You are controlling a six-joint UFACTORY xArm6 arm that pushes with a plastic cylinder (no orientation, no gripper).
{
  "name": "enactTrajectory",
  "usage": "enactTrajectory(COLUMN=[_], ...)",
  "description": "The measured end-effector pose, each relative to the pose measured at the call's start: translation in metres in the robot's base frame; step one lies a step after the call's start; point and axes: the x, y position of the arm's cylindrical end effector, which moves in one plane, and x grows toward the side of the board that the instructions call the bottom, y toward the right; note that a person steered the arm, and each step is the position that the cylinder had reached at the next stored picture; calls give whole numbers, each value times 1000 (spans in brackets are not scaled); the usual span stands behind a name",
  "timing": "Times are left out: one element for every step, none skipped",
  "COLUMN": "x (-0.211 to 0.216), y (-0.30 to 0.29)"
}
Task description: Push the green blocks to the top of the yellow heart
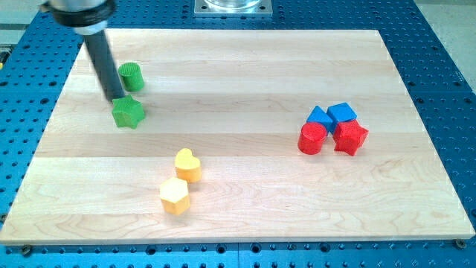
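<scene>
No jaws, just rod; my tip touches the top-left edge of the green star-shaped block, likely set to shove it down-right toward the yellow heart block. Green cylinder block sits just above-right of tip. Star has no clear long axis. Wooden desk.

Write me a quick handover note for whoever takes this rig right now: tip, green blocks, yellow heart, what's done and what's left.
My tip sits at the top edge of the green star, seemingly touching it.
The green cylinder is just up and right of the tip, near the board's top-left.
The yellow heart lies lower, toward the centre, with a yellow hexagon just below it.
Done: neither green block is above the heart yet.
Left: push both greens right and down until they sit just above the heart. Red and blue blocks at the right are well clear.
</scene>
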Motion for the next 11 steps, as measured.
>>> enactTrajectory(x=[39,60,62,66,64,41,16,90,109,89,85], y=[51,108,84,122,139,172,238,250,251,230,215])
